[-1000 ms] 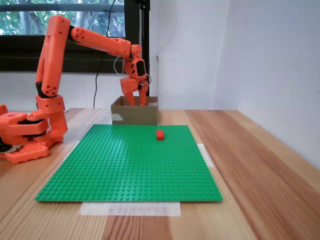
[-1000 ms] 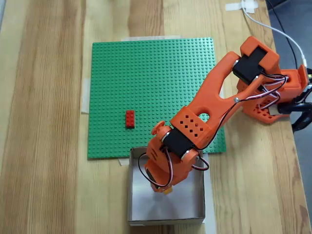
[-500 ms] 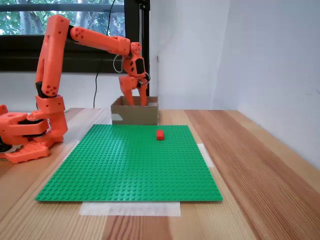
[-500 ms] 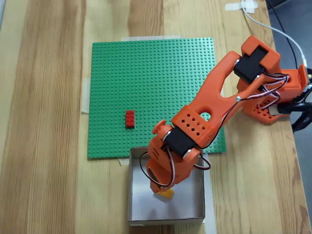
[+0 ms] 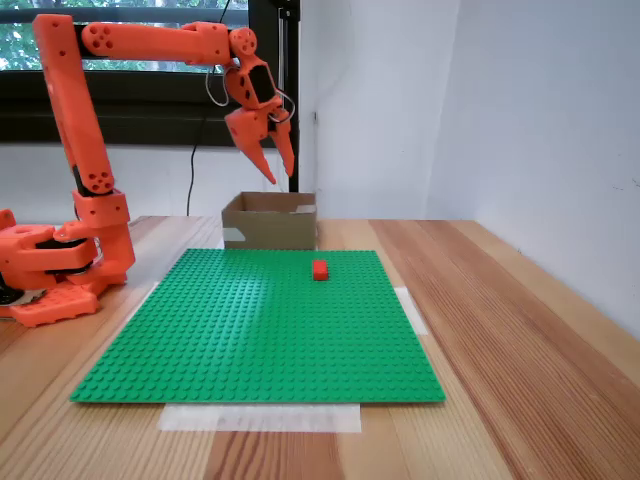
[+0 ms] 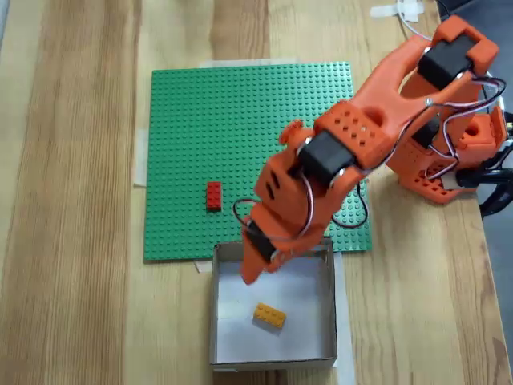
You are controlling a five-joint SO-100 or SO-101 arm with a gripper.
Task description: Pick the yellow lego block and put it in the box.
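The yellow block (image 6: 270, 316) lies flat on the floor of the box (image 6: 327, 311), near its middle, its long axis slanting from upper left to lower right in a fixed view from above. The claw (image 5: 280, 170) hangs high above the box (image 5: 268, 222), fingers slightly apart and holding nothing. A red brick (image 6: 213, 196) sits on the green baseplate (image 6: 240, 128), on the wooden surface (image 6: 72, 200).

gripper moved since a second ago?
Yes. The gripper has lifted out of the cardboard box and now hangs well above its rim, open, with the yellow lego block left lying inside.
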